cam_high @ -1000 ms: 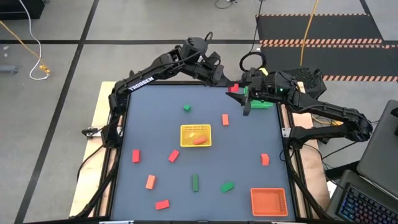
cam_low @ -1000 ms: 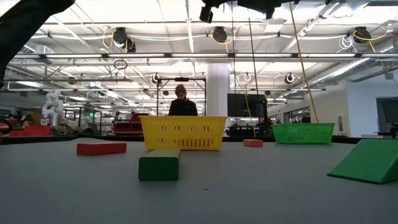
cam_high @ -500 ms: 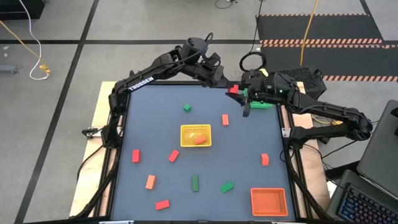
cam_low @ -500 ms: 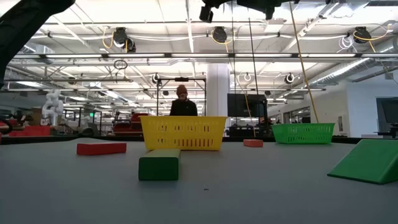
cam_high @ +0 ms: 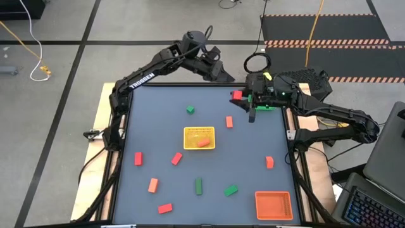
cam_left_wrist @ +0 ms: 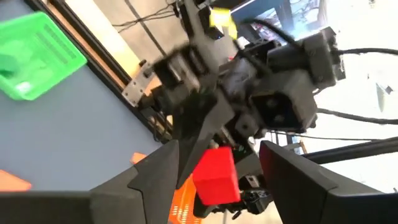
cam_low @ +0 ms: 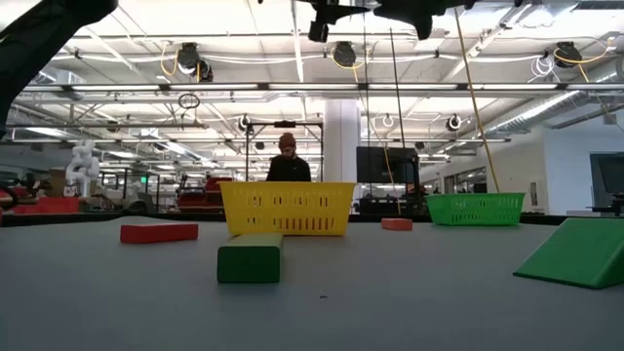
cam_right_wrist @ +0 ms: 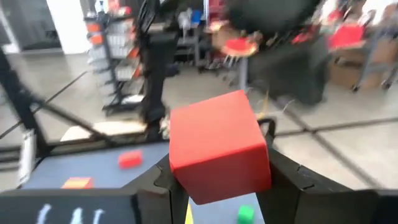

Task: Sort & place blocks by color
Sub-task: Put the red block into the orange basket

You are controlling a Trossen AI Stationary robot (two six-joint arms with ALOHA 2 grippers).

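From my screen, the yellow tray sits in the middle of the table, and I use it as my mark. All round it is bare table, so a gripper could come down there. Small blocks lie well apart from it: a green cube and a red block on the far side, and a dark green bar on the near side. Both arms crowd the far right corner by the green tray. The orange tray fills the near right corner.
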